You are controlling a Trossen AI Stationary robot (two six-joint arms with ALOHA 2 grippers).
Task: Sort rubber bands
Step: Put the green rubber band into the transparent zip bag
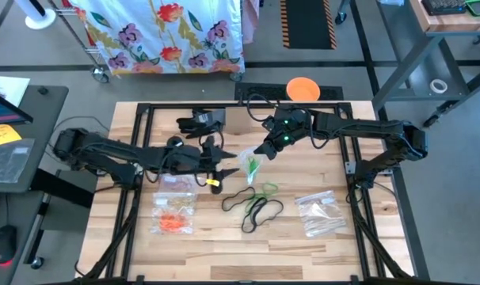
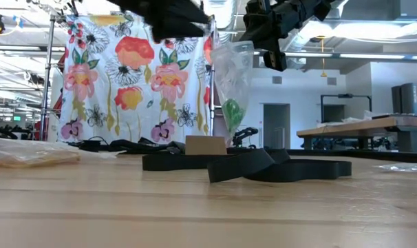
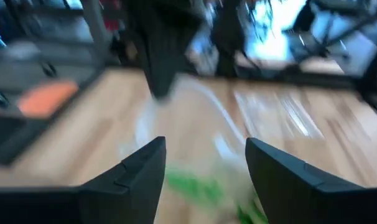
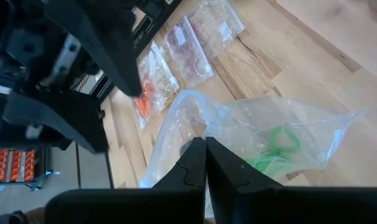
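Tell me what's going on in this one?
The right tool is shut on the edge of a clear plastic zip bag with green rubber bands inside, holding it above the wooden table. The left tool is open beside the bag. Large black rubber bands lie loose on the table; other filled bags lie flat nearby.

Room: grey concrete floor (image 1: 367,47); white floral-print cloth (image 1: 165,32) on a metal wheeled rack; black-and-yellow striped floor mat (image 1: 307,22); light wooden workbench (image 2: 363,131) (far right); white walls, bright ceiling strip lights (image 2: 373,27).
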